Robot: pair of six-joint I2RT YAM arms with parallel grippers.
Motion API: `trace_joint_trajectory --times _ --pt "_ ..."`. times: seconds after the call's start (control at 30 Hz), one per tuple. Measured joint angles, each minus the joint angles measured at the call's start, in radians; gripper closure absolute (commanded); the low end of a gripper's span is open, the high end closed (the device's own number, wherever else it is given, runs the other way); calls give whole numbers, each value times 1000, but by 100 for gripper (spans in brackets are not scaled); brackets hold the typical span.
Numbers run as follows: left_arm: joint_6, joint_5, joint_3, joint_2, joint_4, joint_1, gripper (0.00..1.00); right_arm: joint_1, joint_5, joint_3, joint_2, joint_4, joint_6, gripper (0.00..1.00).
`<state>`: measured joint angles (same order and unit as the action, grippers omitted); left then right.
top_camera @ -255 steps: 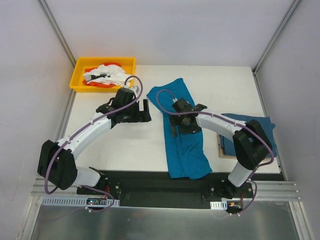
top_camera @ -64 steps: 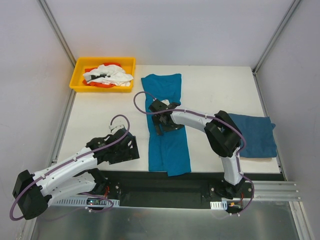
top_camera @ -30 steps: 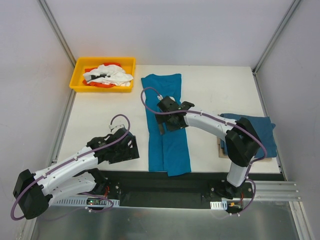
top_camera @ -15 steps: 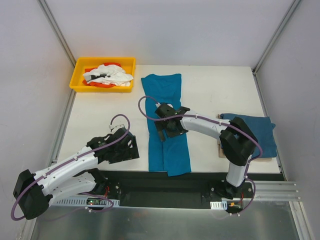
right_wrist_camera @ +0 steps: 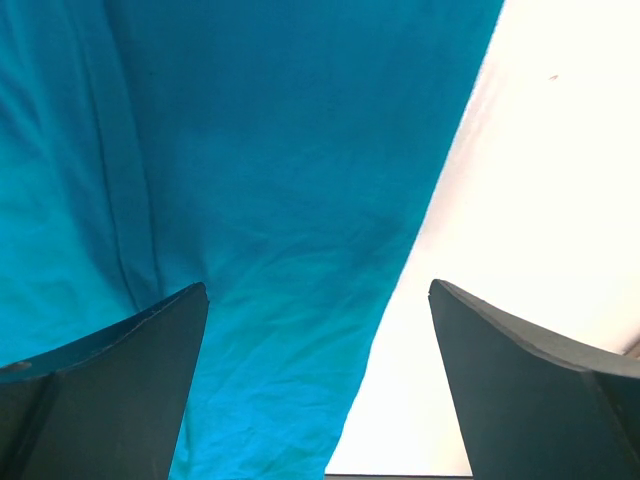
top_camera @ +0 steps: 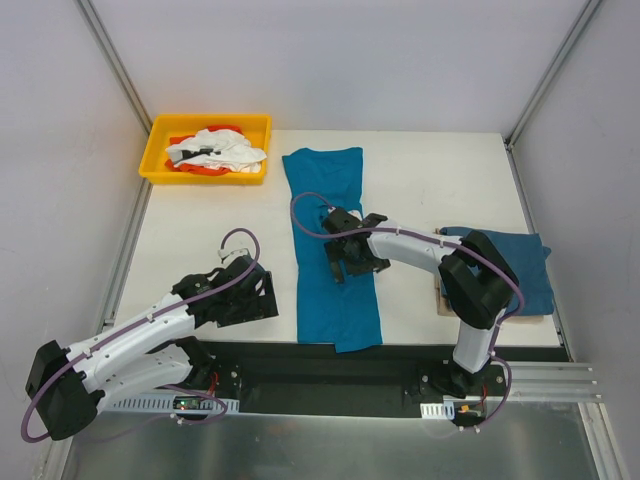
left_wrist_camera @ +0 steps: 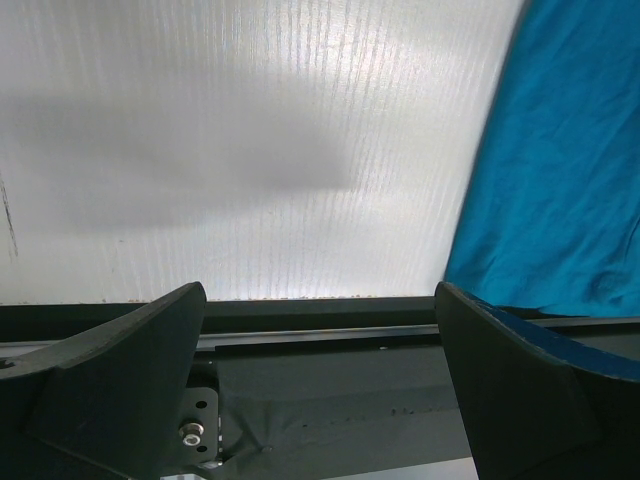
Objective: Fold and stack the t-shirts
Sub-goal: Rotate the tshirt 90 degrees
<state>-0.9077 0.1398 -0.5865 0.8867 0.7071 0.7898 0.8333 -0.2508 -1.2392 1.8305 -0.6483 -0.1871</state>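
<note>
Holding: nothing on either side.
Right end effector (top_camera: 340, 266): fingers spread wide over the long t-shirt (top_camera: 325, 195) at mid-table; cloth contact unclear.
Left end effector (left_wrist_camera: 320, 290): spread wide over bare table (left_wrist_camera: 250, 150), just left of that shirt's near end.
Second t-shirt (top_camera: 515, 272): lay folded at the right edge, partly hidden by the right arm (top_camera: 480, 290).

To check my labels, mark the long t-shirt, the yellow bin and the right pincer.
long t-shirt (top_camera: 322, 180): top view, its far end.
yellow bin (top_camera: 200, 179): top view, its near wall.
right pincer (right_wrist_camera: 320, 390): right wrist view, midway between its open fingertips.
</note>
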Motion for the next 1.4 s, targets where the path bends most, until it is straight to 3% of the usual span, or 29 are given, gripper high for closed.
trace_joint_trajectory --times 0.27,0.4,0.67,0.83,1.17,1.4 --pt "3 0 0 -1 0 0 1 -4 3 -6 -29 -2 13 3" --pt "3 0 0 17 -3 0 1 -7 3 -96 -21 -8 35 3" --pt "8 -5 0 82 -22 0 1 -40 -23 -415 209 18 104 3" --pt "11 -8 0 100 -33 0 1 -111 -33 -508 345 16 114 3" --pt "11 -35 -1 127 -55 0 1 -211 66 -521 385 35 164 3" --pt "11 -103 -5 143 -110 0 1 -157 132 -355 191 55 195 3"
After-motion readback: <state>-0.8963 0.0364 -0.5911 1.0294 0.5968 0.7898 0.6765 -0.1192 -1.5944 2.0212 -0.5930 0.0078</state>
